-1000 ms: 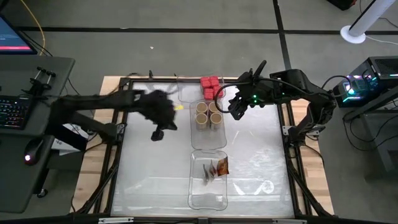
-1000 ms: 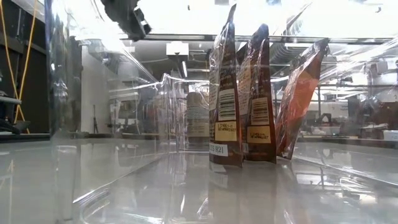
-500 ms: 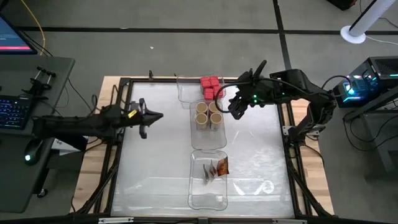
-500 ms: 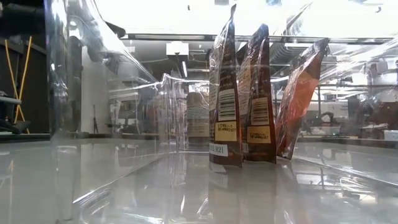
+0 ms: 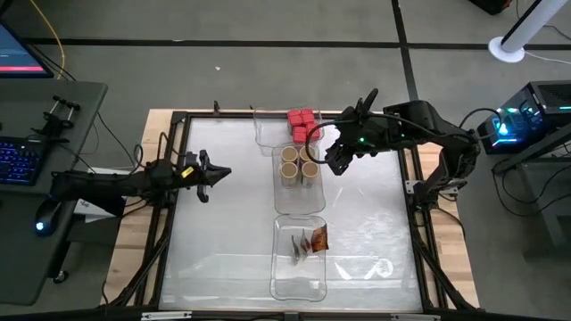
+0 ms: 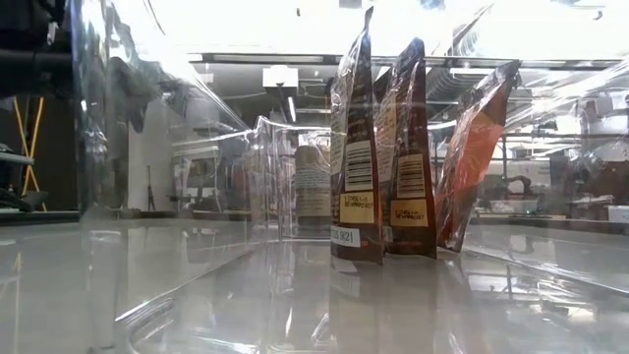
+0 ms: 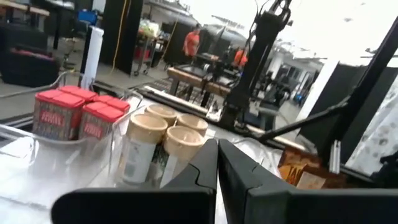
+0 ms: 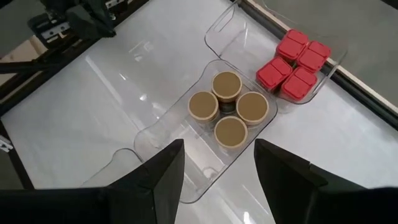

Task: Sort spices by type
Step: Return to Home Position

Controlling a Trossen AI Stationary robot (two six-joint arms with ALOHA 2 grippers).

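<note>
Several red boxy containers (image 5: pixel 302 125) (image 8: pixel 295 62) stand together in the far clear tray. Several round jars with tan tops (image 5: pixel 299 164) (image 8: pixel 227 109) stand upright in the middle tray. Brown-orange packets (image 5: pixel 312 241) (image 6: pixel 393 147) stand on their bottom edges in the near tray, leaning on one another. My left gripper (image 5: pixel 217 171) (image 7: pixel 217 163) is shut and empty, well above the table near its left edge, pointing toward the jars. My right gripper (image 5: pixel 332 160) (image 8: pixel 217 168) is open and empty, hovering above the table just right of the jars.
Three clear plastic trays lie in a row down the table's middle: far (image 5: pixel 266 134), middle (image 5: pixel 299 203), near (image 5: pixel 299 281). A black frame (image 5: pixel 169 223) runs round the table. Bare glossy tabletop lies left and right of the trays.
My left arm has drawn back from near the jar tray toward the table's left edge and stopped there, still well above the table; its gripper now points level toward the trays. The spices have stayed where they were.
</note>
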